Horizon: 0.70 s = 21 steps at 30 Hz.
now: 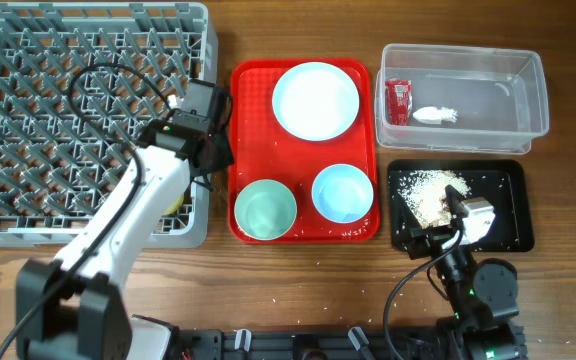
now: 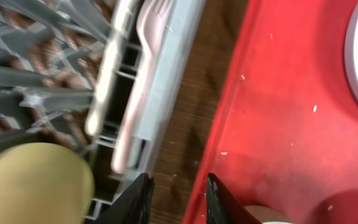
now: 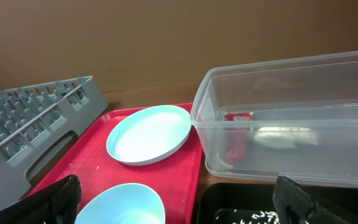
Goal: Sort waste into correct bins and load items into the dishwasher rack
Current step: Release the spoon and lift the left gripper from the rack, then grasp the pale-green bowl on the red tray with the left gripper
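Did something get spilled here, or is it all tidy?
Yes: pale crumbs lie scattered on the red tray, and a few specks dot the table too, outside the black tray holding the scraps.

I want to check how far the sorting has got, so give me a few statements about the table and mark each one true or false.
1. The red sachet lies in the clear tub. True.
2. The plate sits in the dishwasher rack. False: it is on the red tray.
3. The food scraps are in the black tray. True.
4. The right gripper holds the light-blue bowl. False: the gripper is open and empty, and the bowl is on the red tray.
5. The fork lies in the dishwasher rack. True.
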Available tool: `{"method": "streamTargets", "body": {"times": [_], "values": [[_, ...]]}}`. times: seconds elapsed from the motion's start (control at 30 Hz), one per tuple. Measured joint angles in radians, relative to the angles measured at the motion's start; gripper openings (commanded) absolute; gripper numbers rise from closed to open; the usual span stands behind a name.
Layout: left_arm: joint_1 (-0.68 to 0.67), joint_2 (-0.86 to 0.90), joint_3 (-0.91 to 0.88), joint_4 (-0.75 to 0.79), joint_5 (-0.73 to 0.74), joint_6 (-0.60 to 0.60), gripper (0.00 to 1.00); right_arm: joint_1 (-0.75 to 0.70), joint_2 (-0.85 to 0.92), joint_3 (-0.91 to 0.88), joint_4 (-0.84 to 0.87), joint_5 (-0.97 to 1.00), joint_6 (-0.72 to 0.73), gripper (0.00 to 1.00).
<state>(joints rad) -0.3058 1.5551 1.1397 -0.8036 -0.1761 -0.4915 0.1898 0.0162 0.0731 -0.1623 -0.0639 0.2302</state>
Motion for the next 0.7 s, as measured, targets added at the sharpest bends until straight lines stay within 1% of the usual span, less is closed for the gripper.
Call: {"method": "streamTargets", "body": {"times": [0.07, 0.13, 0.17, 0.23, 0.27, 0.3, 0.37, 0.4, 0.43, 0.47, 0.5, 0.53, 0.57, 0.6, 0.63, 0.7], "values": [[0.005, -0.055, 0.000, -0.008, -0.011, 0.004, 0.41, 0.000, 0.000, 0.000, 0.000, 0.000, 0.000, 1.00], [0.006, -0.099, 0.000, -0.011, -0.019, 0.012, 0.40, 0.000, 0.000, 0.000, 0.000, 0.000, 0.000, 1.00], [0.006, -0.102, 0.000, -0.010, -0.024, 0.024, 0.36, 0.000, 0.000, 0.000, 0.000, 0.000, 0.000, 1.00], [0.006, -0.087, 0.000, -0.010, -0.034, 0.054, 0.24, 0.000, 0.000, 0.000, 0.000, 0.000, 0.000, 1.00], [0.006, -0.066, 0.000, -0.014, -0.037, 0.067, 0.20, 0.000, 0.000, 0.000, 0.000, 0.000, 0.000, 1.00], [0.006, -0.030, 0.000, -0.022, -0.037, 0.076, 0.25, 0.000, 0.000, 0.000, 0.000, 0.000, 0.000, 1.00], [0.005, 0.011, 0.000, -0.030, -0.040, 0.090, 0.28, 0.000, 0.000, 0.000, 0.000, 0.000, 0.000, 1.00], [0.003, 0.010, 0.007, -0.061, -0.038, 0.090, 0.34, 0.000, 0.000, 0.000, 0.000, 0.000, 0.000, 1.00], [-0.003, 0.005, 0.019, -0.108, -0.036, 0.090, 0.43, 0.000, 0.000, 0.000, 0.000, 0.000, 0.000, 1.00], [-0.036, -0.023, 0.056, -0.150, -0.034, 0.091, 0.45, 0.000, 0.000, 0.000, 0.000, 0.000, 0.000, 1.00], [-0.079, -0.071, 0.089, -0.149, -0.024, 0.093, 0.46, 0.000, 0.000, 0.000, 0.000, 0.000, 0.000, 1.00], [-0.106, -0.108, 0.105, -0.148, -0.012, 0.093, 0.45, 0.000, 0.000, 0.000, 0.000, 0.000, 0.000, 1.00], [-0.142, -0.159, 0.120, -0.155, 0.013, 0.093, 0.35, 0.000, 0.000, 0.000, 0.000, 0.000, 0.000, 1.00], [-0.171, -0.200, 0.132, -0.176, 0.035, 0.090, 0.33, 0.000, 0.000, 0.000, 0.000, 0.000, 0.000, 1.00], [-0.183, -0.210, 0.138, -0.207, 0.043, 0.082, 0.29, 0.000, 0.000, 0.000, 0.000, 0.000, 0.000, 1.00], [-0.195, -0.190, 0.131, -0.253, 0.055, 0.043, 0.25, 0.000, 0.000, 0.000, 0.000, 0.000, 0.000, 1.00]]}}
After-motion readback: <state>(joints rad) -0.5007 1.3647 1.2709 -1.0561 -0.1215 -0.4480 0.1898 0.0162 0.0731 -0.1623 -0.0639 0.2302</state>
